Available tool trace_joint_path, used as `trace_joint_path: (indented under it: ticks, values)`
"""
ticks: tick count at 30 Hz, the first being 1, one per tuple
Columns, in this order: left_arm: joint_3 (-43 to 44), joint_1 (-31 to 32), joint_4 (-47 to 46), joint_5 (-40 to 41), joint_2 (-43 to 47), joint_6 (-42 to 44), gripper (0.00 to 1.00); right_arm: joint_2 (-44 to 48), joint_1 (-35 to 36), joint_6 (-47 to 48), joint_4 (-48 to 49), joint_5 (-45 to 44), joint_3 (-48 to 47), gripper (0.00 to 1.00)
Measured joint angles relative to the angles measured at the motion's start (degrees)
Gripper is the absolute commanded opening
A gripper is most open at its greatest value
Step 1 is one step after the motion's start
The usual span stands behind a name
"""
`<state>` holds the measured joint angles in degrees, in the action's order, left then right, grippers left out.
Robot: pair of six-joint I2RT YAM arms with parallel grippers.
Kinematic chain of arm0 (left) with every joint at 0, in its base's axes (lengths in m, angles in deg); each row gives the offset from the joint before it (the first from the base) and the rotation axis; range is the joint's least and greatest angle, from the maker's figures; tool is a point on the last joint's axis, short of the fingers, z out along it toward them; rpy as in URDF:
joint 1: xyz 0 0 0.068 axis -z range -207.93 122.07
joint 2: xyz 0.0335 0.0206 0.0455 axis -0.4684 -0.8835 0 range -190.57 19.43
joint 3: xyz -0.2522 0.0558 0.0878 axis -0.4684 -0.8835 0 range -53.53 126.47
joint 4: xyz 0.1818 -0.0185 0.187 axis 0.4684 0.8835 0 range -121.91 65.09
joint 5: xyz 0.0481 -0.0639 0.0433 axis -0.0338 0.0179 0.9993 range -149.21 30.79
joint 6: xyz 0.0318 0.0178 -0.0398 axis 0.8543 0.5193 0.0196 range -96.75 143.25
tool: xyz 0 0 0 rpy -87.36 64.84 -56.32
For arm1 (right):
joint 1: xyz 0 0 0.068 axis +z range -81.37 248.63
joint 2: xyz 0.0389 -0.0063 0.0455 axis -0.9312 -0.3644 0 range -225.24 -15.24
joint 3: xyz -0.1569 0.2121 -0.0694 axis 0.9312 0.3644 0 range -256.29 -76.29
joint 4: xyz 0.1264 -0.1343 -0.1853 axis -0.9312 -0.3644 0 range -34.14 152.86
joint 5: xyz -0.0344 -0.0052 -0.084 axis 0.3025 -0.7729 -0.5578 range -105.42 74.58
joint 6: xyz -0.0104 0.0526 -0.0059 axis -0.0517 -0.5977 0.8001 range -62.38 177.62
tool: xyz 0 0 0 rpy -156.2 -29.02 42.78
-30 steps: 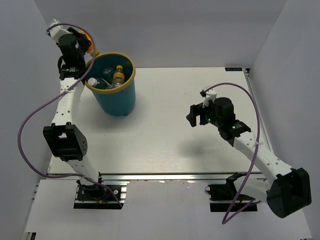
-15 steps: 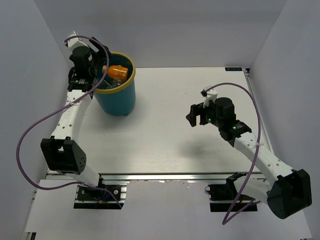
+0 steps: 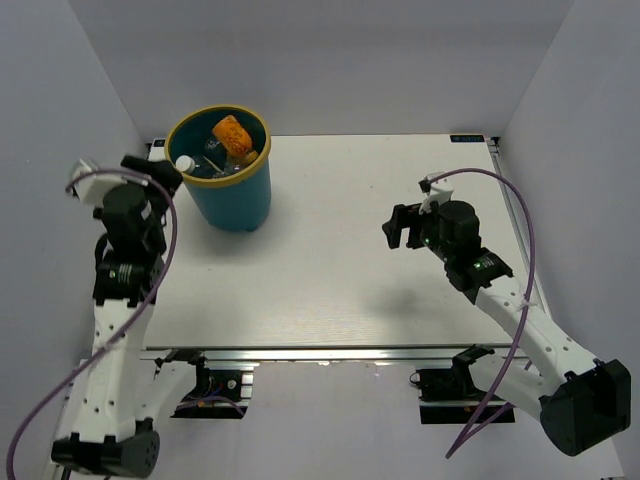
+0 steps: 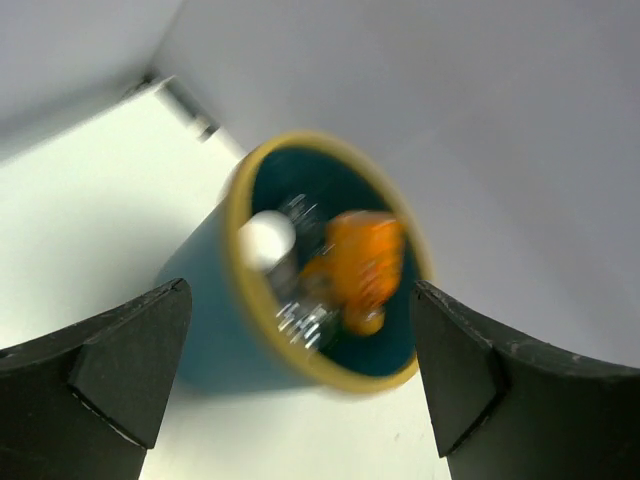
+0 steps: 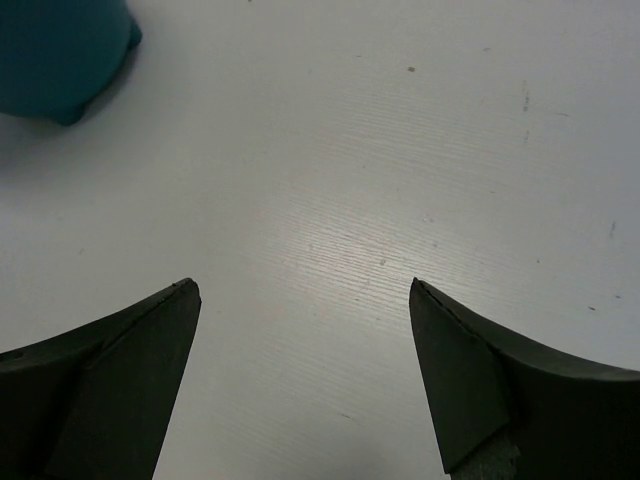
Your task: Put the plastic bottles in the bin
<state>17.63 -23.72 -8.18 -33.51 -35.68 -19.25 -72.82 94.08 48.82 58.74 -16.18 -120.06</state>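
The teal bin (image 3: 236, 200) with a yellow rim stands at the table's far left. Inside it an orange plastic bottle (image 3: 232, 133) lies on top of clear ones, beside a white cap (image 3: 184, 162). My left gripper (image 3: 160, 172) hangs open just left of the bin and holds nothing. Its wrist view is blurred and shows the bin (image 4: 205, 330), the orange bottle (image 4: 362, 265) and the white cap (image 4: 265, 240) between the spread fingers of the left gripper (image 4: 300, 290). My right gripper (image 3: 400, 228) is open above bare table at the right (image 5: 300, 285).
The white table (image 3: 330, 260) is walled by grey panels at the back and both sides. The bin's base (image 5: 60, 50) shows in the top left corner of the right wrist view. A metal rail runs along the near edge (image 3: 330, 352).
The left gripper carried the orange bottle over the bin, opened and let it drop in, then the arm drew back toward the near left. The right arm shifted slightly right.
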Motion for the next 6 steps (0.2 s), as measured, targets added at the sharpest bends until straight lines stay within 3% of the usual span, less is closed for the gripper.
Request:
trace_joint_path:
  ticks: [3,6]
  values:
    - [-11.1,-0.2,4.0,0.6,8.9,-5.5,0.98,1.0,0.0,-1.2,0.5,-3.4,1.1,0.89]
    - [-18.2,-0.2,8.9,0.5,11.3,-8.5,0.98,1.5,0.0,-2.2,1.4,-5.4,2.3,0.9]
